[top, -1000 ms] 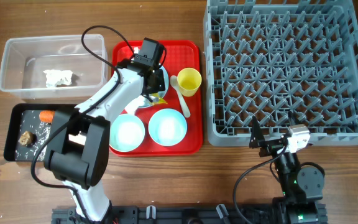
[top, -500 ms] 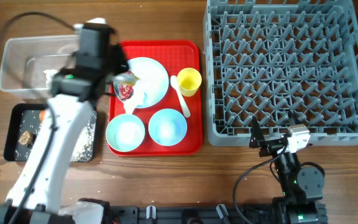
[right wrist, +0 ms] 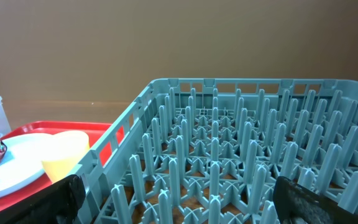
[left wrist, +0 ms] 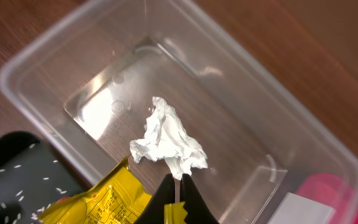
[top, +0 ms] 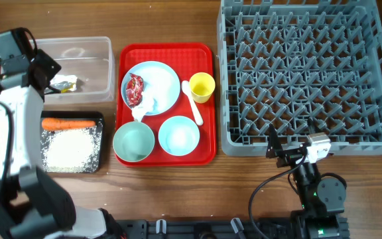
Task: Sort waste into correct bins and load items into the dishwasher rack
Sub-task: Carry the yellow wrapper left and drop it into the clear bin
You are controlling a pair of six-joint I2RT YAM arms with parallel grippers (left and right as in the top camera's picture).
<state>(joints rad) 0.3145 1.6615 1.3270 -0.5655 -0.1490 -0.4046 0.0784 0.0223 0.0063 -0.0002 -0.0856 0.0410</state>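
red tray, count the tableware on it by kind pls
plate: 1
bowls: 2, pale green bowl and light blue bowl
cup: 1
spoon: 1
total: 5

Left end effector (left wrist: 178, 186) pinches a yellow wrapper (left wrist: 98, 202); right end effector (right wrist: 178, 186) rests, jaws wide.

Wooden table (top: 178, 189) — clear tub (top: 91, 42), black tray (top: 102, 151), red tray (top: 208, 143), grey rack (top: 297, 73) on it.
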